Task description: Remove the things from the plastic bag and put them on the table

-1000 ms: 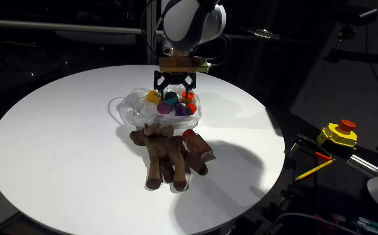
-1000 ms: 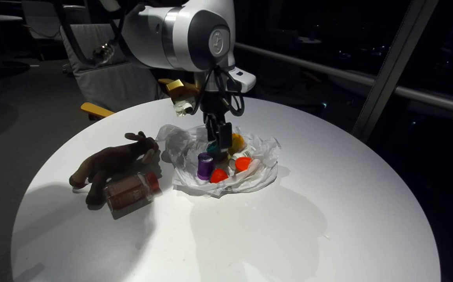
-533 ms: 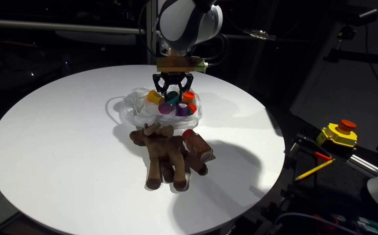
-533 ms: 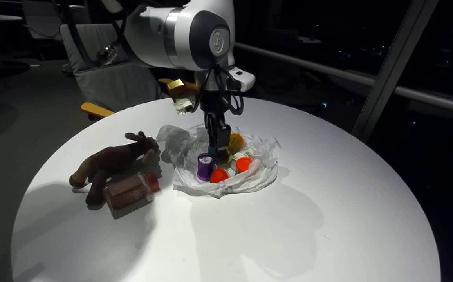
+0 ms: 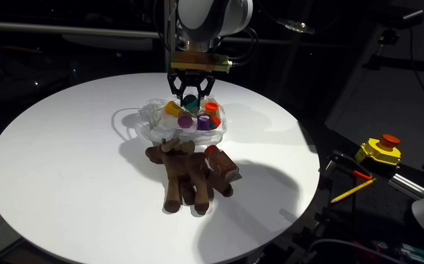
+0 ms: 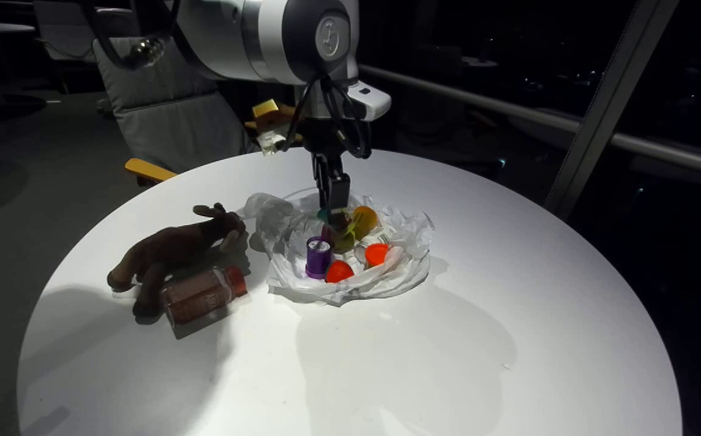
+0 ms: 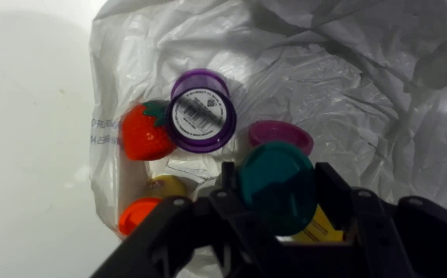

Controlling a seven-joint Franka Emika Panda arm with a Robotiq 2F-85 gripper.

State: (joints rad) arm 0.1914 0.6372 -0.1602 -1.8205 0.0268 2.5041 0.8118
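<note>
Pincer (image 7: pixel 276 177) grips teal-lidded tub (image 7: pixel 278 193); bag (image 7: pixel 320 87) holds purple tub (image 7: pixel 201 116), toy strawberry (image 7: pixel 143 136).

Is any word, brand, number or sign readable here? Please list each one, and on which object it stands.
No text is clear enough to quote.
Purple tub: barcode label, print too small.
Plastic bag: faint print, too blurred.
Bottle: label lettering, too blurred.
Yellow tub: dark marks, too blurred.
Robot arm: round emblem, no readable word.

Purple tub (image 7: pixel 201 110) with white label (image 7: pixel 199 116), left of centre in the wrist view; strawberry (image 7: pixel 146 133) further left is red, green leaves (image 7: pixel 155 112); lid (image 7: pixel 279 185) lower down's teal. Bag (image 7: pixel 323 92) is whitish, bluish lettering (image 7: pixel 103 139). Reindeer (image 5: pixel 182 167) mid-frame in an exterior view: just browns.
</note>
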